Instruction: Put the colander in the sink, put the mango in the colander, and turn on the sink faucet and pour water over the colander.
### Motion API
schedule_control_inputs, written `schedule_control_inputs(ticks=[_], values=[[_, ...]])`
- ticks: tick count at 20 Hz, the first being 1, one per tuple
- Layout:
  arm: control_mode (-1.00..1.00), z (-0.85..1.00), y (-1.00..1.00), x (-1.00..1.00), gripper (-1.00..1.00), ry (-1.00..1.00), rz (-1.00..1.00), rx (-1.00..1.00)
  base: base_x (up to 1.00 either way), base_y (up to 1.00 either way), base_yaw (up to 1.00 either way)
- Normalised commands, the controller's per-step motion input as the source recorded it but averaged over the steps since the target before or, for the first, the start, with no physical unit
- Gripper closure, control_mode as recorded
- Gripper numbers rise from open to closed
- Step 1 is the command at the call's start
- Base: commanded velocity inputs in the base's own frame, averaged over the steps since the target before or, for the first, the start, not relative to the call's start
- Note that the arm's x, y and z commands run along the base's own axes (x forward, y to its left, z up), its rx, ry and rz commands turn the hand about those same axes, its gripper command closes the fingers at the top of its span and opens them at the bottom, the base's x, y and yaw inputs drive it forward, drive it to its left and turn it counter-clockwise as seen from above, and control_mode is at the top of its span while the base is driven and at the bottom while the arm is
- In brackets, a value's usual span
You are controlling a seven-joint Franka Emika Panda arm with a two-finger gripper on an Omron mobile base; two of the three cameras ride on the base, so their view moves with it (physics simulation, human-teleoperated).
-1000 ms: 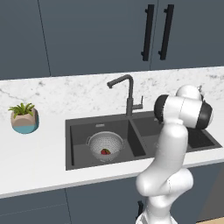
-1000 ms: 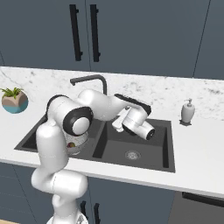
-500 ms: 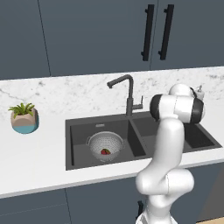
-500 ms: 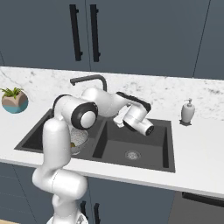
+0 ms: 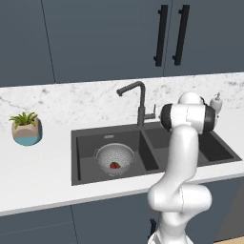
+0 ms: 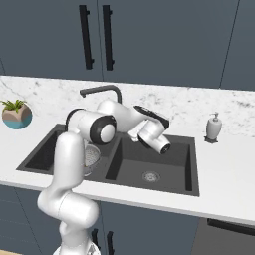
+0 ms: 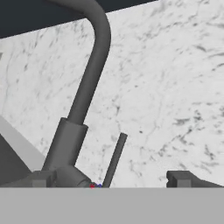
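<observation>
The arm's been swinging its elbow in closer to the faucet (image 5: 137,101), gripper (image 7: 109,181) wide open, holding nothing, pointing at the lever (image 7: 114,159), while the mango (image 5: 115,165) is sitting in the colander (image 5: 114,157) in the sink (image 5: 86,143).

A kitchen: dark cabinets (image 5: 95,38) above a marble counter (image 5: 33,167), with a double sink (image 5: 86,143), faucet (image 5: 138,102) and soap dispenser (image 6: 214,127).

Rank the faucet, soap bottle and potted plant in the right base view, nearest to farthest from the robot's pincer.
1. Sink faucet: just behind the pincer.
2. Soap dispenser: on the counter to its right.
3. Potted plant: far left on the counter.
</observation>
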Motion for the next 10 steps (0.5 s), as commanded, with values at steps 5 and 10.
schedule_control_inputs(ticks=[5, 10], values=[[-1.00, -0.01, 0.12, 0.36, -1.00, 0.00, -0.08, 0.07, 0.00, 0.00, 0.00], [-1.00, -0.01, 0.12, 0.35, -1.00, 0.00, -0.07, 0.08, 0.00, 0.00, 0.00]])
